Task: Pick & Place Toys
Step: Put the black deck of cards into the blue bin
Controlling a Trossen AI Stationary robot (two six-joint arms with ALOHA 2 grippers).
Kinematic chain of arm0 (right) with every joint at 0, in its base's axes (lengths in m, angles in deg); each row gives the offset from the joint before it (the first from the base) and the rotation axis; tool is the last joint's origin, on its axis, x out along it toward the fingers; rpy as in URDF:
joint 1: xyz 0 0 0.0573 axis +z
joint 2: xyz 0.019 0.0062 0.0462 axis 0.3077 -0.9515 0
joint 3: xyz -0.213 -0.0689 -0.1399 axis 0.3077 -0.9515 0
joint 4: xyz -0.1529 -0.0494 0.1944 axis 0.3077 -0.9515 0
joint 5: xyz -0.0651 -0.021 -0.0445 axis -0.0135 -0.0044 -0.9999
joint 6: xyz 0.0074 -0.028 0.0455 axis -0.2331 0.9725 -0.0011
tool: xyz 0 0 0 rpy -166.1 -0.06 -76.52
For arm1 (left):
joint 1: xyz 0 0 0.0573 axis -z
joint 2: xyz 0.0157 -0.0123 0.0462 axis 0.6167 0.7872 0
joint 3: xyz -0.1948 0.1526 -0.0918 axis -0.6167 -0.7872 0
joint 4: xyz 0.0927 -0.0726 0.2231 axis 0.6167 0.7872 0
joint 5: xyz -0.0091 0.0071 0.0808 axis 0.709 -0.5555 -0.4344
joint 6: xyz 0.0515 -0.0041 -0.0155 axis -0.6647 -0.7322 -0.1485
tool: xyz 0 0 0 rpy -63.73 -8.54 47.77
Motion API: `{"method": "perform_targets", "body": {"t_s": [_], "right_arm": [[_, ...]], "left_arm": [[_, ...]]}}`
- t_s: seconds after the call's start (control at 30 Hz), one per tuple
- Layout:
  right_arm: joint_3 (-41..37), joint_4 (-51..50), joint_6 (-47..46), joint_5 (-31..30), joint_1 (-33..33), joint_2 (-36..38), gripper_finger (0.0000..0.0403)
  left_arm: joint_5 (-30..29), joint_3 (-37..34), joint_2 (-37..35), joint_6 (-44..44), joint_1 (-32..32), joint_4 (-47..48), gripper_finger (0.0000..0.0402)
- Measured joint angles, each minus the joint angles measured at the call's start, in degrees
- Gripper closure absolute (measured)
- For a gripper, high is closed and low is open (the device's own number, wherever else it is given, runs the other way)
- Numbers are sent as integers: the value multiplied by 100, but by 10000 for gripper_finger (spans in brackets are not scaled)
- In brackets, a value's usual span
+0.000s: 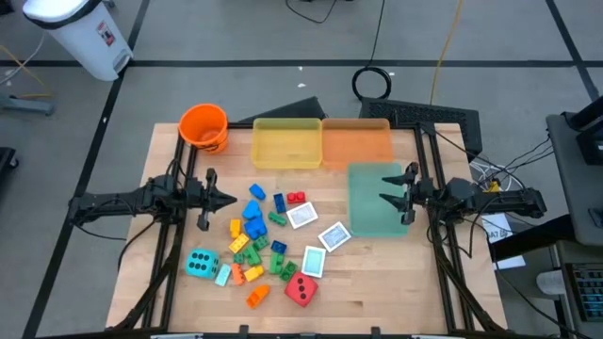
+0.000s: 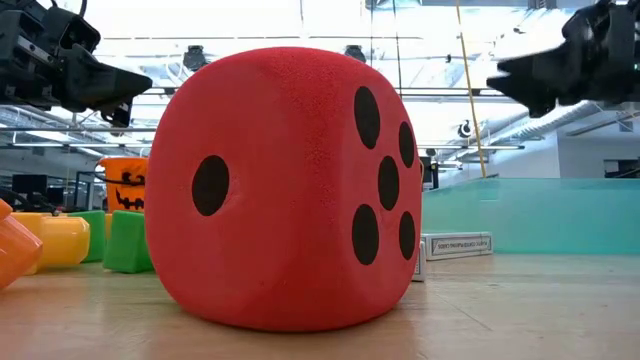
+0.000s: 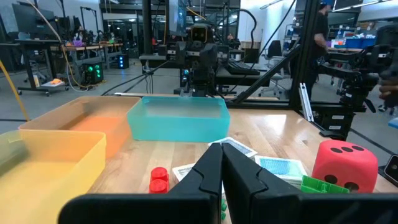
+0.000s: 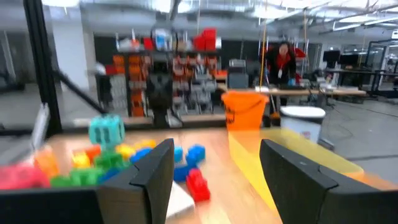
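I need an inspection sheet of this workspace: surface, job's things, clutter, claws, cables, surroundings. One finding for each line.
Surface: wooden table, bare toward the right front.
Job's things: bricks, cyan die, red die and cards loose at the middle; none in a tray.
Clutter: orange bucket; yellow tray, orange tray, green tray, all look empty.
Claws: left claw shut, empty; right claw open, empty, over the green tray.
Cables: coil on the floor behind.
Surroundings: white bin; person far back.
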Motion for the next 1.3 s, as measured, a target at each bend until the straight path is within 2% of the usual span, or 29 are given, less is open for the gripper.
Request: {"method": "perform_targets", "body": {"t_s": [0.17,0.27,0.33,0.47,0.57,0.63,0.7,0.77,0.83,0.97,1.03,1.17,1.3], "right_arm": [[0,793,-1069,130,6,0,195],[0,1077,-1260,70,3,-6,195],[0,1154,-1088,-251,-1,-17,195],[0,1101,-1006,-1317,-2,-117,195],[0,1266,-1344,-1556,-3,-278,195],[0,1997,-1711,-1177,-5,-519,195],[0,3164,-1785,-222,-3,-972,195],[49,4197,-1556,471,9,-1579,194],[213,4611,-1278,694,77,-2232,186],[1060,4069,-982,735,206,-3656,142],[1711,3359,-825,800,232,-4311,113],[3160,912,-338,1621,235,-5451,63],[4462,-1211,52,2115,235,-6449,39]], "left_arm": [[0,-1,0,0,-2,-2,391],[0,1,2,0,-2,0,391],[0,0,2,-2,-1,-1,392],[0,-1,0,0,0,0,391],[0,1,2,0,0,0,391],[-1,0,0,0,-1,-1,392],[0,0,2,-1,-2,0,391],[-1,1,2,0,0,-2,392],[0,1,1,-1,0,0,392],[0,-1,2,0,0,0,392],[-1,0,2,0,-1,-1,391],[-1,1,2,0,0,0,392],[-2,1,0,0,0,-2,392]]}}
